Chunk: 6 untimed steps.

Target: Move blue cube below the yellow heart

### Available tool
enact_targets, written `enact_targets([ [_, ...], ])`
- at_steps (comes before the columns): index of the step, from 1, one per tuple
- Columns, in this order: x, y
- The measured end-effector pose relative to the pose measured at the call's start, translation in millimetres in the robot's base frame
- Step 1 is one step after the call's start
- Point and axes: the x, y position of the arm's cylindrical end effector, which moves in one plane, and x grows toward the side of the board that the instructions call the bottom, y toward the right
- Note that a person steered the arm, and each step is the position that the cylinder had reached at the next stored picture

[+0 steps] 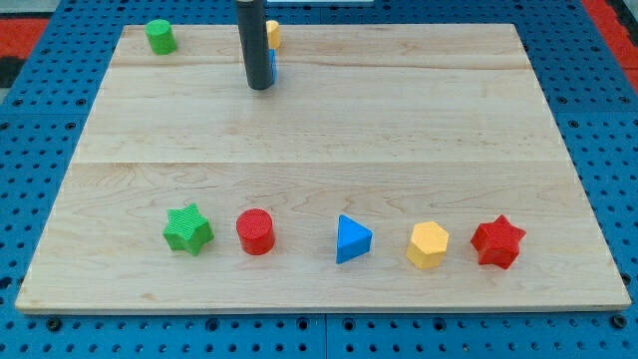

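Note:
My tip [259,86] rests on the board near the view's top, left of centre. The rod hides most of two blocks behind it. A sliver of the blue cube [272,66] shows at the rod's right edge, just above the tip and touching or nearly touching it. A sliver of the yellow heart [273,35] shows above the blue cube, close to the board's top edge. The blue cube sits directly below the yellow heart in the view.
A green cylinder [159,37] stands at the top left corner. Along the view's bottom sit a green star [187,229], a red cylinder [255,231], a blue triangle [352,239], a yellow hexagon [428,244] and a red star [497,241].

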Motion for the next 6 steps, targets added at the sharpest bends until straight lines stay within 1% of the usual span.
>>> enact_targets([
  [6,-23.5,1.3],
])
